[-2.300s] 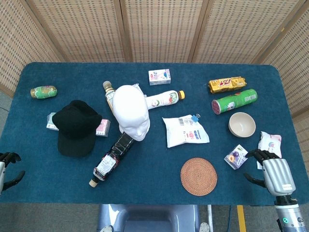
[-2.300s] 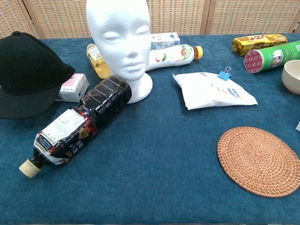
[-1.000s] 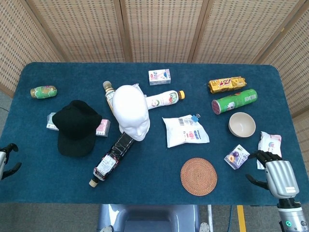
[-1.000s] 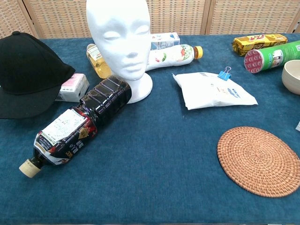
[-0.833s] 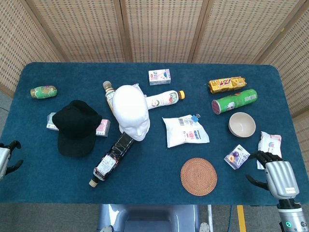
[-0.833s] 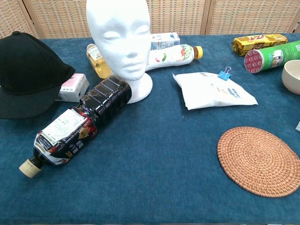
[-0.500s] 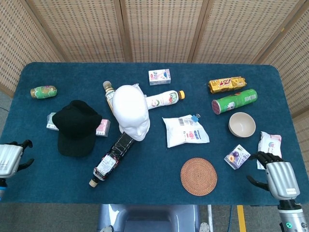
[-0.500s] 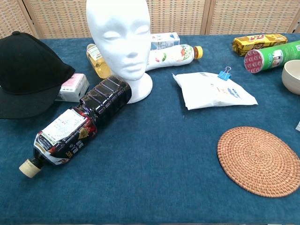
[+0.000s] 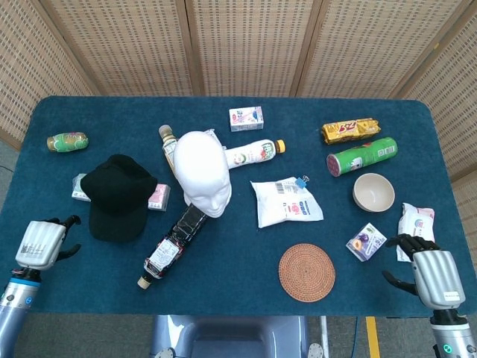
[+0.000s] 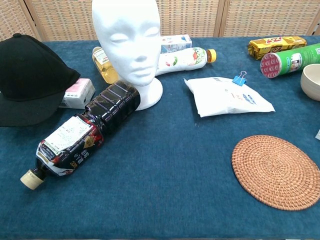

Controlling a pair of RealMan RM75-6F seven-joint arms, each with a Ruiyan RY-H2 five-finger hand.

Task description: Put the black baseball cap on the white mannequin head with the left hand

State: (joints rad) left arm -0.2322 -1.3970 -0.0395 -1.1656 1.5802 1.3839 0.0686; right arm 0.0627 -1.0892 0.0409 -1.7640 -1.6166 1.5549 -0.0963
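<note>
The black baseball cap [image 9: 118, 195] [image 10: 30, 80] lies flat on the blue table at the left, brim toward the front. Just right of it stands the white mannequin head [image 9: 201, 173] [image 10: 129, 42], upright and bare. My left hand [image 9: 43, 242] is at the table's front left corner, a short way left of and nearer than the cap, holding nothing, fingers loosely apart. My right hand [image 9: 431, 271] stays at the front right edge, empty with fingers curled forward. Neither hand shows in the chest view.
A dark bottle [image 9: 174, 242] [image 10: 80, 132] lies in front of the mannequin head, between cap and head. A pink packet [image 10: 77, 93] sits under the cap's right side. Also there: a yellow bottle [image 10: 104, 64], white pouch [image 9: 285, 201], woven coaster [image 9: 306, 271], bowl [image 9: 373, 192], green can [image 9: 361, 155].
My left hand has come in from the left edge, moving right toward the cap. The right hand and all objects have stayed put.
</note>
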